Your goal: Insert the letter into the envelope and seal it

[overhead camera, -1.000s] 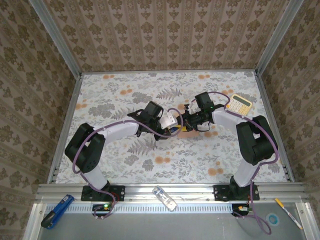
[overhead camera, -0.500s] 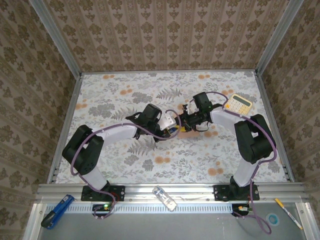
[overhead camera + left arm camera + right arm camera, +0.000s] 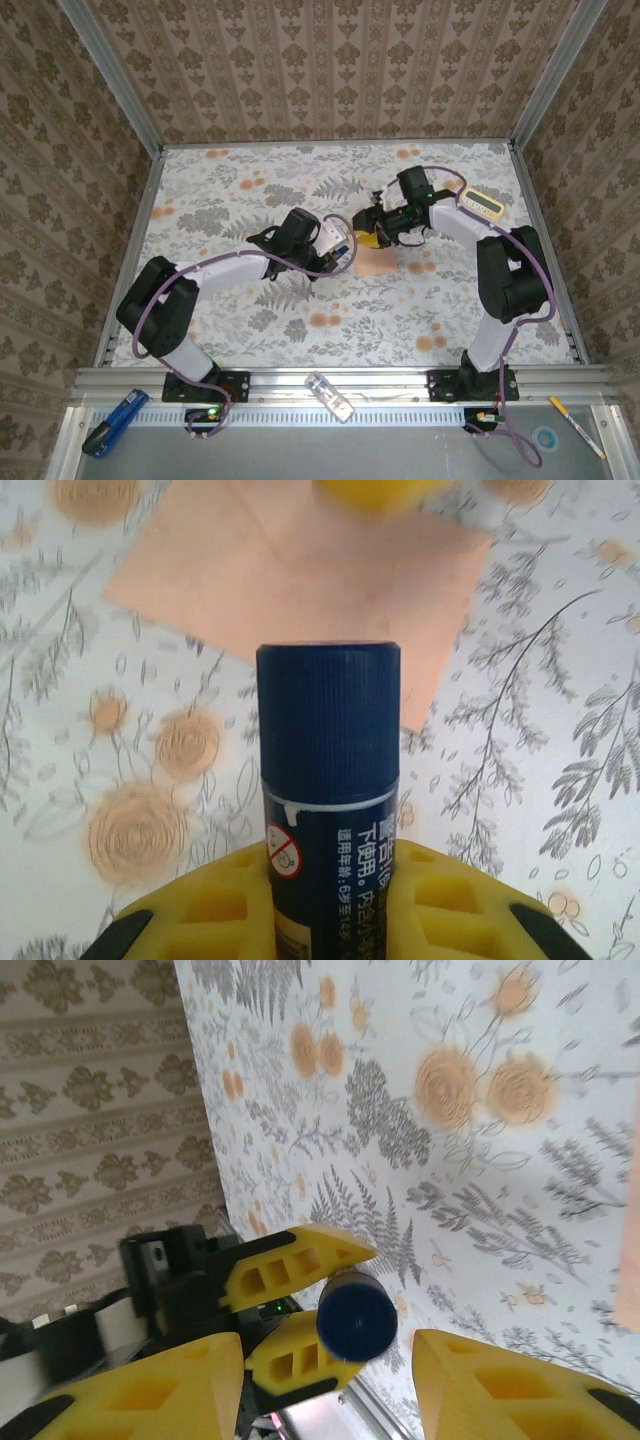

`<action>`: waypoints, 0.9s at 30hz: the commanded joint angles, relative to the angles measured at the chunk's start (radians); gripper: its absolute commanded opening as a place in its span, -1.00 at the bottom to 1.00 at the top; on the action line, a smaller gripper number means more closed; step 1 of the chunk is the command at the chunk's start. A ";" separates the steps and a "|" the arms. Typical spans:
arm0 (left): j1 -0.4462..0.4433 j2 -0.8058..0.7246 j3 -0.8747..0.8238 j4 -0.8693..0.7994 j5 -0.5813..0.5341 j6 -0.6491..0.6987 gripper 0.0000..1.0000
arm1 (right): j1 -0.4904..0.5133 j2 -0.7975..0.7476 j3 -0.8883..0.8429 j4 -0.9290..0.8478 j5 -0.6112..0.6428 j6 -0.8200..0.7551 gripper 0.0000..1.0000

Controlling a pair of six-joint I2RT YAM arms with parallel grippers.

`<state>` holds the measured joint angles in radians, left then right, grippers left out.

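We are backing our open, empty right hand off the capped dark-blue glue stick, our left hand gripping it, aiming toward the salmon-pink paper envelope for sealing.

The envelope lies beside the right pincer (yellow-fingered).

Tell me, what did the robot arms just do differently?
The right end effector opened, apparently letting go of the glue stick, and backed off a little toward the far side. The left end effector kept gripping it; the envelope and calculator stayed put.
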<state>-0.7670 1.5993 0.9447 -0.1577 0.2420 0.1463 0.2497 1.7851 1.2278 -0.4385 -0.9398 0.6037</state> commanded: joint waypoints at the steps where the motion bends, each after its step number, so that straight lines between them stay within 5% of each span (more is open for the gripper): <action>1: 0.002 -0.011 0.016 -0.121 -0.102 -0.121 -1.00 | -0.027 -0.019 0.030 -0.087 0.039 -0.056 0.00; 10: 0.036 0.060 0.067 -0.173 -0.218 -0.435 -1.00 | -0.054 -0.023 -0.024 -0.080 0.082 -0.071 0.01; 27: 0.069 0.193 0.153 -0.187 -0.210 -0.520 -0.17 | -0.089 -0.043 -0.061 -0.117 0.155 -0.115 0.02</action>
<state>-0.7082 1.7828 1.0775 -0.3191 0.0257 -0.3481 0.1669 1.7756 1.1805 -0.5060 -0.8165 0.5186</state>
